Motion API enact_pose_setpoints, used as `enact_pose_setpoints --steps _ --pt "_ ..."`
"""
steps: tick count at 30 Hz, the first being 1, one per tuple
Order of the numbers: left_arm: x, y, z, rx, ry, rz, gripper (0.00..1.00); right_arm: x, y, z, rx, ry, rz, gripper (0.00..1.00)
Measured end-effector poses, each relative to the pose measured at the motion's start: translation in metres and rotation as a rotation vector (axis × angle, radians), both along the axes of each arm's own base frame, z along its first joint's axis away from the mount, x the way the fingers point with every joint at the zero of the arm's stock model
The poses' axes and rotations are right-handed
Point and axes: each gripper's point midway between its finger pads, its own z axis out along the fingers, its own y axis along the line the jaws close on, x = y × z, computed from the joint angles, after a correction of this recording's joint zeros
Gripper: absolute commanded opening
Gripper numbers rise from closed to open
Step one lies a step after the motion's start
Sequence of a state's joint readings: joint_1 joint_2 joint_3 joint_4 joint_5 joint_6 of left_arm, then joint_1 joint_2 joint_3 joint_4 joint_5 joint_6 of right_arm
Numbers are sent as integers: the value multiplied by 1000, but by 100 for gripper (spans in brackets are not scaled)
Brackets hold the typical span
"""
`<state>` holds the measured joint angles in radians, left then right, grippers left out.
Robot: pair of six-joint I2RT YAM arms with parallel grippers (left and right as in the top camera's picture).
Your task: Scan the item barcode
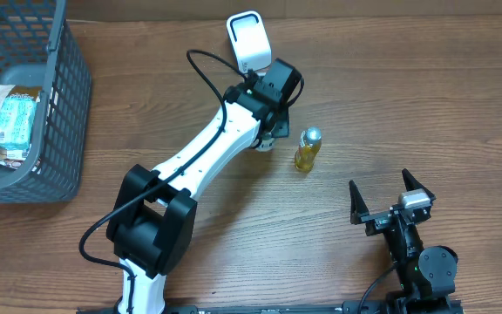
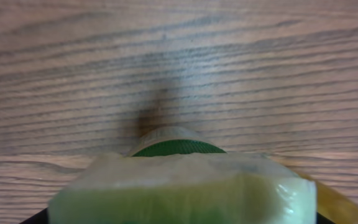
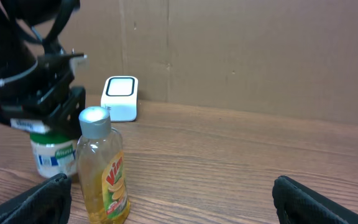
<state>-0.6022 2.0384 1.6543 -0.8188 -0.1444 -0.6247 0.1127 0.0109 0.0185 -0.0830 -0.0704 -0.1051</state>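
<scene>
The white jar [image 3: 53, 160] with a green label and green lid is held just above the table [image 1: 408, 87] near its middle. The left gripper [image 3: 45, 118] comes down over it, jaws closed around its top. Just beside the jar stands a bottle [image 1: 308, 148] of yellow liquid with a silver cap, upright. The white scanner [image 1: 247, 39] sits behind them, toward the far edge. The right gripper [image 1: 380, 181] hangs well apart at the near side, jaws wide and holding nothing. A grey basket [image 1: 59, 105] with packets in it occupies the far left corner.
</scene>
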Motion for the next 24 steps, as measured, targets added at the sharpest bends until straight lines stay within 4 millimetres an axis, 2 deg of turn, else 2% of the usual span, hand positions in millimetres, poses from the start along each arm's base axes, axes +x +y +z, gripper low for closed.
enact_pose_setpoints --steps 3,10,16,18,20,24 --pt "-4 0 -12 -5 16 -5 28 0 0 0 0 0 0 100" --pt "-2 -6 -13 -33 10 -13 31 0 0 0 0 0 0 100" --pt "-8 -2 -23 -20 31 -13 32 0 0 0 0 0 1 100" --pt "-9 -1 -24 -18 35 -13 34 0 0 0 0 0 0 100" --pt "-9 -2 -24 -20 32 -13 45 0 0 0 0 0 1 100" --pt "-8 -2 -24 -22 29 -13 45 0 0 0 0 0 0 100"
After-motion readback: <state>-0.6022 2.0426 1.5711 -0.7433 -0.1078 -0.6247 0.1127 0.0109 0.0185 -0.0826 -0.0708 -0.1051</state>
